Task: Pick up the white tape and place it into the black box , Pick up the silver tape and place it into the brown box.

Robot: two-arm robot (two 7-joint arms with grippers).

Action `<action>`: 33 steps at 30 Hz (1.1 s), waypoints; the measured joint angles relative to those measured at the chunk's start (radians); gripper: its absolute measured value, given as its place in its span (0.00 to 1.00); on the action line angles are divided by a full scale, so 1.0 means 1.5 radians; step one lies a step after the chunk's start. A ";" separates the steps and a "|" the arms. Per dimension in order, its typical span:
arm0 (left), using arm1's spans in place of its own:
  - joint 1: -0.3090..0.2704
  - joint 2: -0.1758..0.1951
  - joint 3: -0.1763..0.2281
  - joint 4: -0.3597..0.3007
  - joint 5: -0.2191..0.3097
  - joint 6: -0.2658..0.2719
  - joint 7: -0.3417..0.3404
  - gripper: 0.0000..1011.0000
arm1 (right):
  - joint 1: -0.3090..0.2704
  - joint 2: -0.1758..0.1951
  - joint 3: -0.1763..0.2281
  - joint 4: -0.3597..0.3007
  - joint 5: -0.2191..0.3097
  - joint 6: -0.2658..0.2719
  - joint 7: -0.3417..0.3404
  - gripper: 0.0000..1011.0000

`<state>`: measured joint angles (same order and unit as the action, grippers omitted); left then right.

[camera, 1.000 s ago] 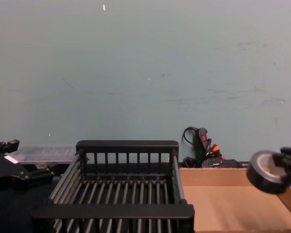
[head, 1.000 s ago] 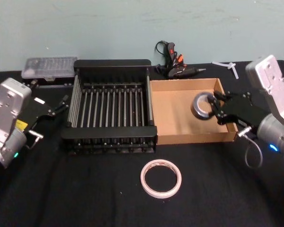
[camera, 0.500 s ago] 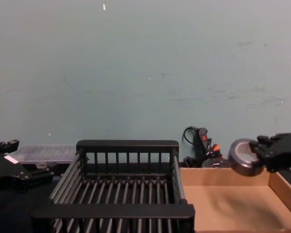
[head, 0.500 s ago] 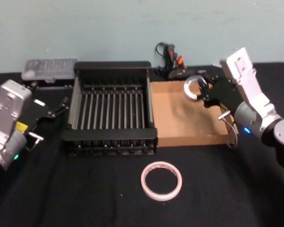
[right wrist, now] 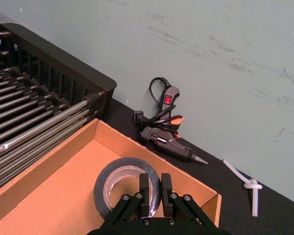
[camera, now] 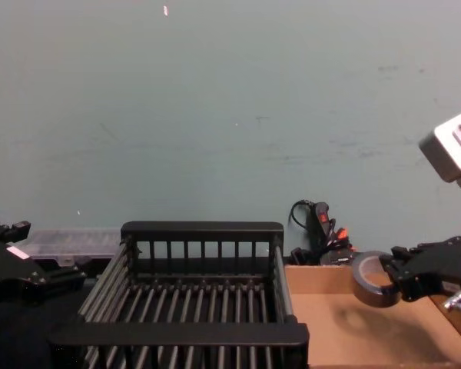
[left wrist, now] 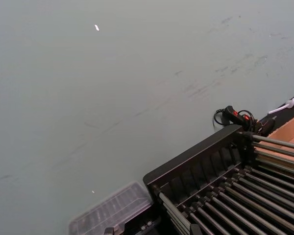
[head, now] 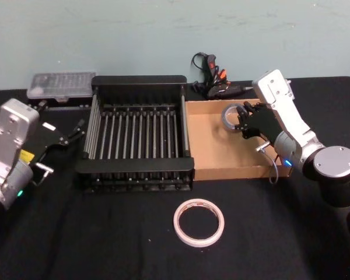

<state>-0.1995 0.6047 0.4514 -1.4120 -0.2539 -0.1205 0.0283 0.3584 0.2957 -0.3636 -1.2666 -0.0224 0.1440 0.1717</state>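
Black box (head: 139,169) is the largest thing we see, a slatted crate standing on the dark tabletop (head: 93,233), with the brown box (head: 221,169) touching its right side. Our right tool (head: 243,118) hangs over the far part of the brown box, its fingers (right wrist: 150,188) drawn close together and clamped on the rim of the silver tape (head: 231,114), which it holds upright above the cardboard floor, clear of the walls. White tape (head: 199,221) lies flat on the tabletop in front of both boxes, well apart from either tool. Our left tool (head: 76,129) sits parked left of the black box; it is fully open.
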 joint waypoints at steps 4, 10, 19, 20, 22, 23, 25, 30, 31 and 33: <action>0.000 0.000 0.000 0.000 0.000 0.000 0.000 0.99 | -0.002 0.002 0.000 -0.004 0.000 0.000 0.000 0.14; 0.000 0.000 0.000 0.000 0.000 0.000 0.000 0.99 | -0.003 0.004 0.001 -0.008 0.002 0.001 0.001 0.20; 0.000 0.000 0.000 0.000 0.000 0.000 0.000 0.99 | -0.005 0.006 0.001 -0.011 0.003 0.001 0.002 0.45; 0.000 0.000 0.000 0.000 0.000 0.000 0.000 0.99 | -0.005 0.006 0.001 -0.012 0.003 0.001 0.002 0.50; 0.000 0.000 0.000 0.000 0.000 0.000 0.000 0.99 | -0.005 0.006 0.001 -0.012 0.004 0.001 0.002 0.56; 0.000 0.000 0.000 0.000 0.000 0.000 0.000 0.99 | -0.005 0.006 0.001 -0.012 0.004 0.001 0.002 0.58; 0.000 0.000 0.000 0.000 0.000 0.000 0.000 0.99 | -0.005 0.006 0.001 -0.013 0.004 0.001 0.002 0.65; 0.000 0.000 0.000 0.000 0.000 0.000 0.000 0.99 | -0.006 0.006 0.001 -0.013 0.005 0.001 0.002 0.83; 0.000 0.000 0.000 0.000 0.000 0.000 0.000 0.99 | -0.006 0.006 0.001 -0.013 0.005 0.001 0.002 0.84; 0.000 0.000 0.000 0.000 0.000 0.000 0.000 0.99 | -0.006 0.007 0.001 -0.013 0.005 0.001 0.002 0.90</action>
<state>-0.1995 0.6047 0.4514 -1.4120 -0.2539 -0.1205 0.0283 0.3499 0.3055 -0.3621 -1.2869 -0.0153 0.1461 0.1750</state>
